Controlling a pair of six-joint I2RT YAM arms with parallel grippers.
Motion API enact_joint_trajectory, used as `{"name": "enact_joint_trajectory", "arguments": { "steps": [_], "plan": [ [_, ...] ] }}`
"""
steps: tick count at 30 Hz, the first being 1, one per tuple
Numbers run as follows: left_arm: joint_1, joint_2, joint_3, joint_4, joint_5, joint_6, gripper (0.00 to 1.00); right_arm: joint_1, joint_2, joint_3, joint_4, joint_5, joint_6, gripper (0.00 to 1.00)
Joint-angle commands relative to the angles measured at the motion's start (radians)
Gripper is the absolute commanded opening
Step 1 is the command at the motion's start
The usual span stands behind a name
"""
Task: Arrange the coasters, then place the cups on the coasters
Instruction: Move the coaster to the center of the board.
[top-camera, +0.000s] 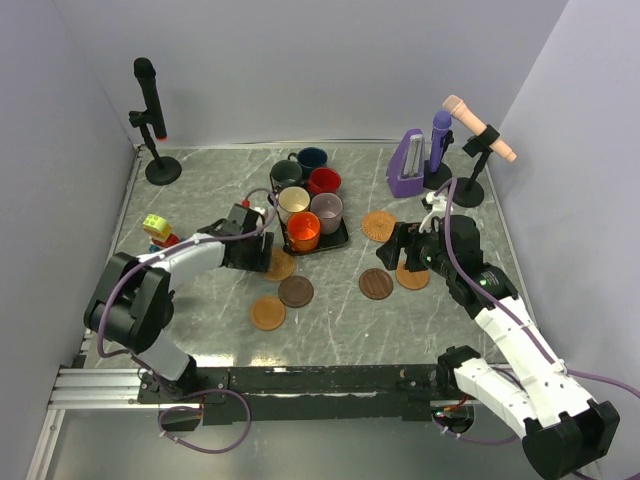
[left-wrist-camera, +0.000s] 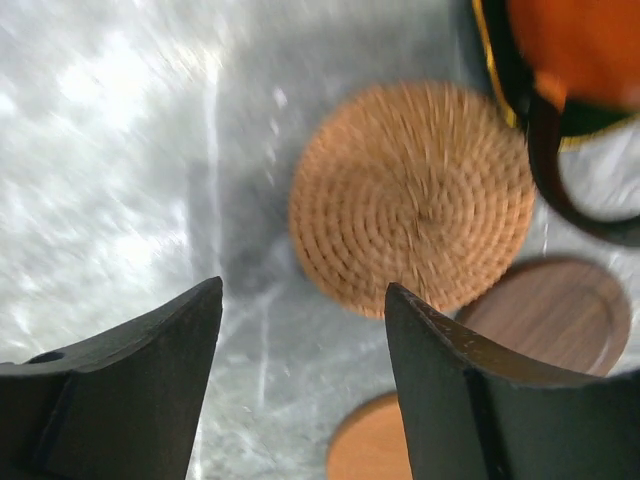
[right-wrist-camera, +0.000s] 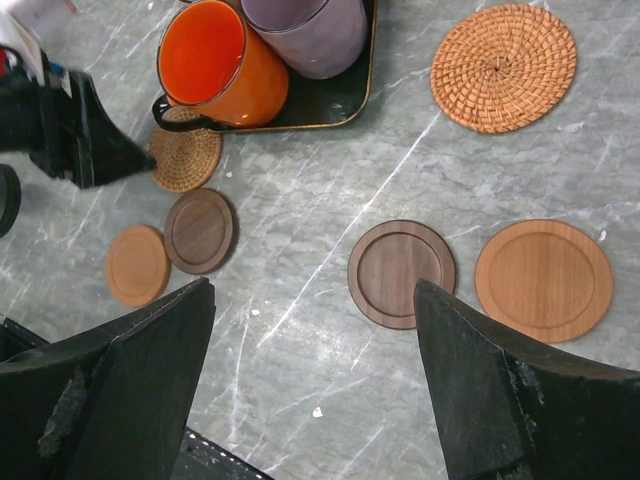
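Six cups stand packed on a black tray (top-camera: 343, 238), the orange cup (top-camera: 303, 232) at its near corner. A woven coaster (top-camera: 283, 267) lies by the tray, and my open left gripper (top-camera: 268, 255) hovers over it holding nothing. The left wrist view shows that woven coaster (left-wrist-camera: 412, 195) just beyond the open left gripper (left-wrist-camera: 303, 290). A dark brown coaster (top-camera: 296, 291) and a tan coaster (top-camera: 268, 312) lie nearer. My right gripper (right-wrist-camera: 312, 290) is open above bare table, with a dark brown coaster (right-wrist-camera: 400, 273), a tan coaster (right-wrist-camera: 543, 280) and a woven coaster (right-wrist-camera: 503, 67) beyond.
A purple wedge-shaped object (top-camera: 410, 165) and a microphone stand (top-camera: 470, 185) occupy the back right. Another microphone stand (top-camera: 160, 165) is at the back left, and a small toy figure (top-camera: 157, 232) sits near the left edge. Walls close in the table on three sides.
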Motion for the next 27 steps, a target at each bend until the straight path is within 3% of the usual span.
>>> {"name": "enact_joint_trajectory", "arguments": {
  "steps": [1,10,18,27],
  "plan": [
    [0.024,0.008,0.062,0.075,0.096,0.042,0.71,0.007,0.000,0.028,0.022,-0.020,-0.002,0.87],
    [0.021,0.097,0.082,0.084,0.191,0.044,0.68,0.005,-0.008,0.017,0.025,-0.026,0.009,0.87],
    [-0.089,0.164,0.095,-0.015,-0.028,0.010,0.58,0.007,0.000,0.007,0.036,-0.031,0.015,0.87],
    [-0.162,0.154,0.026,-0.008,0.062,-0.114,0.51,0.007,0.012,-0.015,0.059,-0.038,0.019,0.87]
  ]
}}
